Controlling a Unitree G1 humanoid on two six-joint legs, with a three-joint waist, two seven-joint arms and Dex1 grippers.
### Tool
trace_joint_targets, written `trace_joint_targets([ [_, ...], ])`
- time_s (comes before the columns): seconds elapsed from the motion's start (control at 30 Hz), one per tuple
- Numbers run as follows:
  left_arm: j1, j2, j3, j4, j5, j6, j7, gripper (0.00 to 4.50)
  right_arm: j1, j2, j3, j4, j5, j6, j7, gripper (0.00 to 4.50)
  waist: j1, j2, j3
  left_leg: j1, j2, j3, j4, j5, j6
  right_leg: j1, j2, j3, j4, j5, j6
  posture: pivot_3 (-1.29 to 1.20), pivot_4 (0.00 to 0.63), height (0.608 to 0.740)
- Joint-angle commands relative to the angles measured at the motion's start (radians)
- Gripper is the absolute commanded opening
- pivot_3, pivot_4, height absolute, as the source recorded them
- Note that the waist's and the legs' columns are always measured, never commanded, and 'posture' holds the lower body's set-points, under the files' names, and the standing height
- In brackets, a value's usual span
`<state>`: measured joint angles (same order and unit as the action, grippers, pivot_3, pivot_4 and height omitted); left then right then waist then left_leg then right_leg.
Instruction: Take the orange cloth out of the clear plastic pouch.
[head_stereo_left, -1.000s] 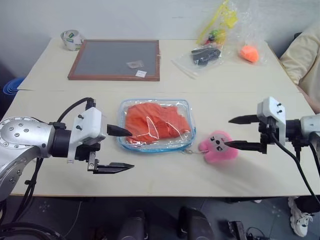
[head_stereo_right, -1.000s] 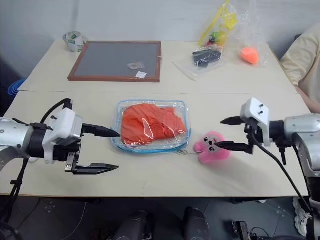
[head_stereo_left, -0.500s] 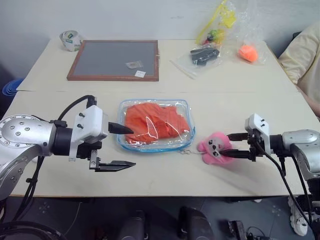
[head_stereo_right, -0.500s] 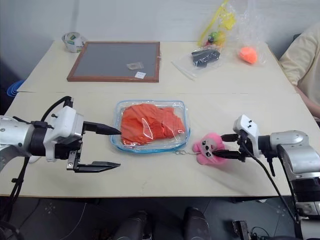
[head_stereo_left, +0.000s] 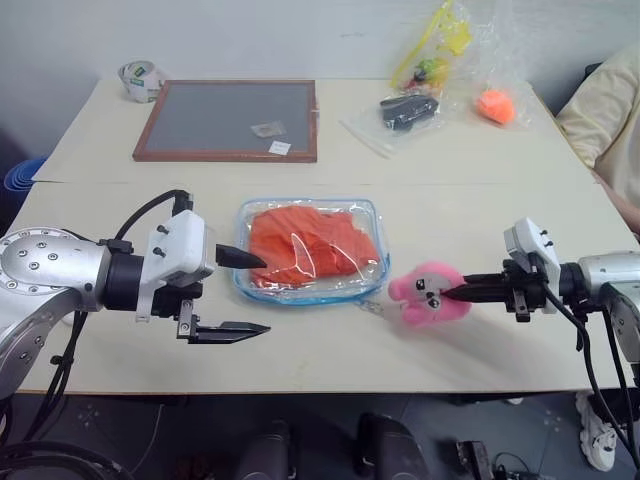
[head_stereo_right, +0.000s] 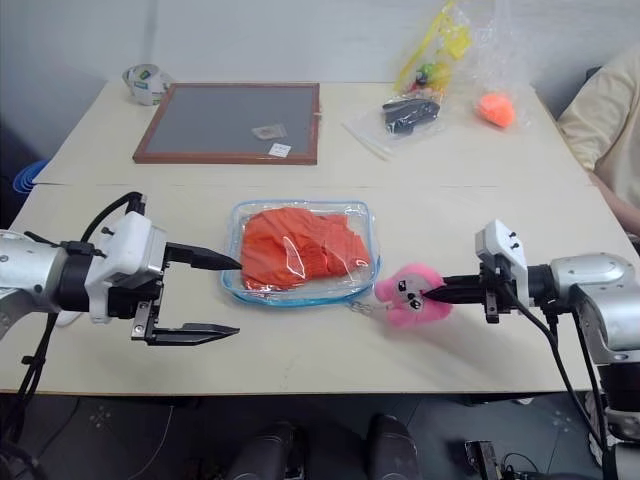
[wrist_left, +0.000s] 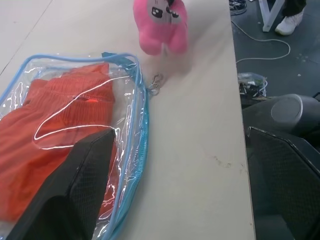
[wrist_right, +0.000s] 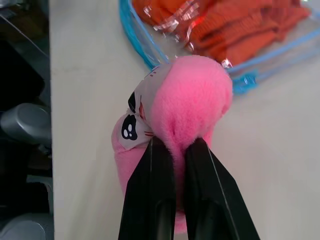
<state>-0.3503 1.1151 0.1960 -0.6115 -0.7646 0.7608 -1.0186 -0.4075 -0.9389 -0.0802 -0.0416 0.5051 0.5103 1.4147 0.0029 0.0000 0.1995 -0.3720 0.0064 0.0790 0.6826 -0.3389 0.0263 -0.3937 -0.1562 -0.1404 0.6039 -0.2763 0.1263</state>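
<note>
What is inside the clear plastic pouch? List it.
The clear plastic pouch holds the orange cloth, crumpled and visible through the film. Anything under the cloth's folds is covered and cannot be seen.

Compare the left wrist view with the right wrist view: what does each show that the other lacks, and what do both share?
Left wrist view alone: the left gripper, open beside the clear plastic pouch, and the chain at the pouch's corner. Right wrist view alone: the right gripper shut on the pink plush toy. Both: the toy, the pouch's blue edge and the orange cloth inside it, on the table.
</note>
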Motion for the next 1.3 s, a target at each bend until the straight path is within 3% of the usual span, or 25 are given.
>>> trace_joint_targets([
  [0.03, -0.032, 0.016, 0.014, 0.001, 0.001, -0.008, -0.004, 4.5, -0.073, 0.047, 0.077, -0.112, -0.004, -0.044, 0.006, 0.02, -0.003, 0.0, 0.0, 0.0, 0.0, 0.0, 0.0, 0.0, 0.0, 0.0, 0.0, 0.0, 0.0, 0.0, 0.0, 0.0, 0.15, 0.74],
  [0.33, -0.043, 0.018, 0.017, -0.01, -0.013, 0.017, 0.007, 4.5, -0.21, 0.302, 0.381, -0.122, -0.164, -0.153, -0.06, 0.02, 0.0, 0.0, 0.0, -0.001, 0.006, 0.005, 0.001, -0.003, -0.004, -0.004, 0.007, 0.005, 0.0, 0.0, -0.002, 0.0, 0.15, 0.74],
  [0.6, 0.026, 0.023, 0.065, -0.062, -0.032, 0.06, 0.032, 4.5, -0.228, 0.383, 0.48, -0.032, -0.256, -0.194, -0.074, 0.02, -0.005, -0.001, 0.0, 0.0, 0.006, 0.006, 0.001, -0.003, -0.003, -0.004, 0.007, 0.006, 0.001, 0.0, -0.002, 0.0, 0.15, 0.74],
  [0.83, 0.036, -0.01, 0.032, -0.102, -0.056, 0.081, 0.084, 4.5, -0.234, 0.365, 0.431, -0.075, -0.214, -0.127, -0.066, 2.32, -0.004, -0.001, 0.0, 0.0, 0.006, 0.006, 0.001, -0.003, -0.003, -0.004, 0.007, 0.007, 0.001, 0.0, -0.002, 0.0, 0.15, 0.74],
  [1.03, -0.008, -0.044, -0.089, -0.055, 0.021, 0.023, 0.071, 4.5, -0.253, 0.324, 0.361, -0.177, -0.16, -0.097, -0.068, 4.39, -0.003, -0.001, 0.0, 0.0, 0.006, 0.007, 0.001, -0.003, -0.003, -0.004, 0.007, 0.007, 0.001, 0.0, -0.002, 0.0, 0.15, 0.74],
  [1.17, -0.097, -0.091, -0.27, 0.026, 0.188, -0.085, 0.044, 4.5, -0.281, 0.259, 0.233, -0.213, -0.047, -0.017, -0.06, 4.39, 0.005, 0.0, 0.0, 0.001, 0.005, 0.007, 0.001, -0.003, -0.003, -0.004, 0.008, 0.007, 0.001, 0.0, -0.002, 0.0, 0.15, 0.74],
  [1.3, -0.2, -0.181, -0.442, 0.122, 0.347, -0.179, 0.02, 4.5, -0.278, 0.167, 0.173, -0.153, -0.107, -0.109, -0.059, 4.39, 0.015, -0.001, -0.001, 0.001, 0.004, 0.013, 0.002, -0.004, -0.002, -0.004, 0.008, 0.007, 0.001, 0.0, -0.003, 0.0, 0.15, 0.74],
])
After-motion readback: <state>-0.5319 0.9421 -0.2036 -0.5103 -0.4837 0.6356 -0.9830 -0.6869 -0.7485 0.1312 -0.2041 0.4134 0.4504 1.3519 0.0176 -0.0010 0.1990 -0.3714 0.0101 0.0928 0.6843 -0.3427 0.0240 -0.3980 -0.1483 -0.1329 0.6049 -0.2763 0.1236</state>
